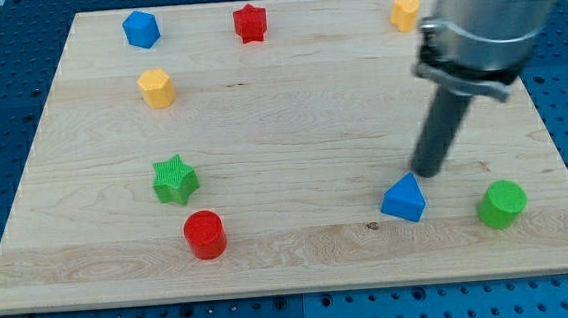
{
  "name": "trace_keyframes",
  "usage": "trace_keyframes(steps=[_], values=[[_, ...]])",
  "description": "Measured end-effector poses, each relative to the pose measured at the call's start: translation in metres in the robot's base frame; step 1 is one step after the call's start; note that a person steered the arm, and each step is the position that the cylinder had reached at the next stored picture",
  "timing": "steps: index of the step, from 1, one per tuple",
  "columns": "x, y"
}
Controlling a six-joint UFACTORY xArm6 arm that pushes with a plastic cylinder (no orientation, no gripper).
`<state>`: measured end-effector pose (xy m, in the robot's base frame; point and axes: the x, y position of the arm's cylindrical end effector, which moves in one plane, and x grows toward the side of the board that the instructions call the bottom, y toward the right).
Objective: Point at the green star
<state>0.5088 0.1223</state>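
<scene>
Single view, looking down at an angle onto the wooden surface (291,108). There are no jaws on this rig to report as spread or pressed together; the arm is ending in a dark rod, and my tip (424,174) is resting on the board at the view's lower right.

Positions:
- My tip is sitting just above and just beside the blue triangular block (404,199); I cannot tell whether they are touching.
- The green cylinder (502,204) is lying to the view's right of that blue block, near the board's bottom right corner.
- The green star (174,180), the target, is lying at the view's lower left, well apart from my tip.
- The red cylinder (205,234) is sitting just below and slightly right of the star, close but apart.
- The yellow hexagonal block (157,88) is lying above the star.

Judgement: the pointing step is not yet done; my tip is standing on the wrong side of the board.

Doing it well, as I am reading it: the open middle of the board is offering a clean leftward lane. Pulling away from the blue triangular block first is avoiding dragging it along. Approaching the star from its right side, above the red cylinder, and stopping just beside the star without nudging it is the aim. Main risk: clipping the red cylinder by coming in too low.
</scene>
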Motion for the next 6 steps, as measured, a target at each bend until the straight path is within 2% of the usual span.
trace_keyframes(steps=[1, 2, 4, 6], values=[[-0.015, -0.076], [-0.059, -0.125], [-0.064, -0.252], [-0.064, -0.279]])
